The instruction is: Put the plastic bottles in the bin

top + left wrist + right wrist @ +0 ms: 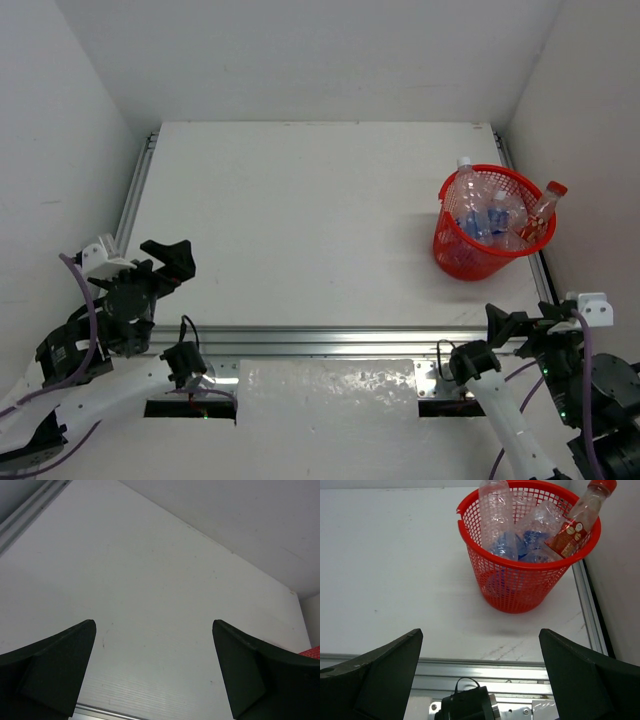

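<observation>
The red mesh bin [462,255] stands at the right side of the table, also in the right wrist view [520,587]. Several clear plastic bottles stand in it: an unlabelled one [496,515], blue-labelled ones [532,545], and the red-capped bottle with the brownish label [580,520], which leans over the rim [543,207]. My left gripper [168,258] is open and empty at the near left [154,665]. My right gripper [520,325] is open and empty at the near right, in front of the bin [480,675].
An aluminium rail [330,340] runs along the table's near edge, with side rails [135,190] at left and right. White walls enclose the table. A sliver of the bin shows at the right edge of the left wrist view [312,651].
</observation>
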### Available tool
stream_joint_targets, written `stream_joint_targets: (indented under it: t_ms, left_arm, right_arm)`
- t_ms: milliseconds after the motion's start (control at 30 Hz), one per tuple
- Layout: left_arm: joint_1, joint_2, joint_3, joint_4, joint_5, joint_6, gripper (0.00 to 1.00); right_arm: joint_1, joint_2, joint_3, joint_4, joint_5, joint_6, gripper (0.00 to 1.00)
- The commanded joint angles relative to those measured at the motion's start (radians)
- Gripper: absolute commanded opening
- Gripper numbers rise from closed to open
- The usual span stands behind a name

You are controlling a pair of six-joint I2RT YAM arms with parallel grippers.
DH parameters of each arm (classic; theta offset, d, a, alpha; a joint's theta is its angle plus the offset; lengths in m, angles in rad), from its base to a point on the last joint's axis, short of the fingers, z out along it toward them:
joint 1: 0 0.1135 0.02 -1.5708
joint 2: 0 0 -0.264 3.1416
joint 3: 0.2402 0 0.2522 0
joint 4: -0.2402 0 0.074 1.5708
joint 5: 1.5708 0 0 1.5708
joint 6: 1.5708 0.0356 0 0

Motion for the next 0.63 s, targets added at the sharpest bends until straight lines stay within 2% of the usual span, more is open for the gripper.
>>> stream_joint_targets:
  t_ms: [0,300,600]
  left_arm:
    - [-0.002,-0.002,-0.002,0.042,0.013,0.01,1.0]
    - [-0.002,0.046,0.01,0.0,0.012,-0.021,1.0]
    - [-0.002,-0.003,0.012,-0.012,0.01,-0.041,1.0]
  right_arm:
    - [0.006,-0.008,-0.041,0.036,0.055,-0.002,0.99]
    - [0.014,-0.002,-0.047,0.048,0.01,0.012,0.99]
    - [0.015,0.026,-0.038,0.035,0.009,0.029,0.99]
